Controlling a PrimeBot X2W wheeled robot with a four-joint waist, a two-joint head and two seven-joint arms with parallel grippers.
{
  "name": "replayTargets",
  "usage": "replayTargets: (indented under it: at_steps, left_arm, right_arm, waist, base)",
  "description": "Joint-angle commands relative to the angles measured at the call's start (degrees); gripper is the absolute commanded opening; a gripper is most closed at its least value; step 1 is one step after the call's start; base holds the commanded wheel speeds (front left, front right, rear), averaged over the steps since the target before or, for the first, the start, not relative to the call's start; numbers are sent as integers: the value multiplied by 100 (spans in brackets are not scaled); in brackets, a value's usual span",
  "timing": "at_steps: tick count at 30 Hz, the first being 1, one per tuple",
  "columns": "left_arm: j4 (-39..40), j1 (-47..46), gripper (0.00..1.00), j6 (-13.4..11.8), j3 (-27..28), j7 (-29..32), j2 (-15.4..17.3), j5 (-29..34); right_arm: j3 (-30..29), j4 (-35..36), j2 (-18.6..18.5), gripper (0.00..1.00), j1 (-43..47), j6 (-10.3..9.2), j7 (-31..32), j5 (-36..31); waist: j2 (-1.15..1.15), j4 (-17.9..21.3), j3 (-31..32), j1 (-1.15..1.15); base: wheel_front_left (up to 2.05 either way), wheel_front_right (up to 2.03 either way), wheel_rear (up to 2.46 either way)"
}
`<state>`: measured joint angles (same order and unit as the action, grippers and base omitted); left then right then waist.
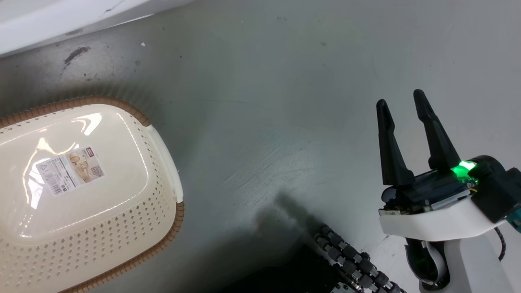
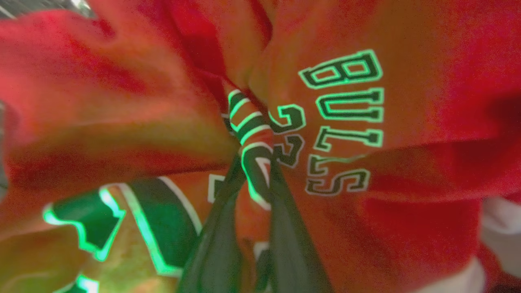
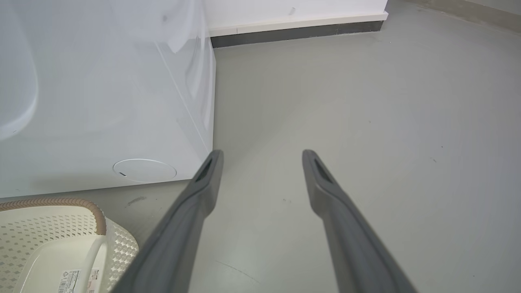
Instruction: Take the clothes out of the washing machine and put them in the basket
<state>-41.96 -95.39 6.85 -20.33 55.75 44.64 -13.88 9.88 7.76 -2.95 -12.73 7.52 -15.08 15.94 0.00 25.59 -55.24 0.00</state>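
Observation:
Red jersey clothes [image 2: 423, 171] with black-and-white lettering crowd the left wrist view. My left gripper [image 2: 254, 162] is shut on a striped trim fold of them, its two dark fingers pressed together. The cream basket [image 1: 101, 236] with a brown rim stands on the floor at the left, nothing inside but the label on its base; it also shows as the basket [image 3: 49, 228] at the lower left of the right wrist view. My right gripper [image 1: 400, 99] hangs open over bare floor to the right of the basket, and its open gripper [image 3: 263, 154] holds nothing. The white washing machine [image 3: 101, 101] stands behind the basket.
The washing machine's lower edge [image 1: 49, 24] runs along the top left of the head view. A black segmented cable chain [image 1: 350, 260] on my base lies at the bottom middle. Grey floor [image 1: 285, 101] spreads between basket and right gripper. A wall with a dark skirting [image 3: 297, 32] lies beyond.

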Motion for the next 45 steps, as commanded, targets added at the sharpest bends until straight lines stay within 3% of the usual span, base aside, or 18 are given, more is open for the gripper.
replayTargets:
  at_steps: [1, 8, 14, 21, 33, 37, 45]
  left_arm:
    - [9, 176, 0, -3, -23, -198, 67, 7]
    - [-22, 335, 0, -83, -9, -1174, -37, -42]
    - [-294, 899, 0, -161, 153, -2305, -489, -398]
    - [-552, 1717, 0, -370, -49, -4247, -914, -228]
    - [-656, 3208, 0, -618, -64, -6487, -1695, -490]
    - [-420, 3705, 0, -771, -35, -6931, -1795, -519]
    - [697, 4826, 0, -1015, 63, -7101, -1895, -533]
  right_arm:
    - [26, -3, 13, 100, -78, -6, -14, 27]
    - [-204, -87, 12, 100, -152, -6, -14, -26]
    - [-500, -192, 11, 100, -26, -6, -13, -217]
    - [-723, -341, 9, 100, 173, -6, -14, -522]
    - [-854, -531, 8, 100, 541, -7, -14, -905]
    - [-886, -584, 9, 100, 678, -6, -13, -971]
    - [-1000, -679, 9, 100, 893, -7, -14, -1064]
  waist:
    - [0, 9, 18, 0]
    - [0, -149, 341, 0]
    - [0, -488, 880, 0]
    - [0, -927, 1665, 0]
    - [0, -1552, 2930, 0]
    - [0, -1704, 3301, 0]
    - [0, -1922, 3965, 0]
  base:
    - [0, 0, 0]
    - [0, 0, 0]
    - [0, 0, 0]
    - [0, 0, 0]
    - [0, 0, 0]
    - [0, 0, 0]
    - [0, 0, 0]
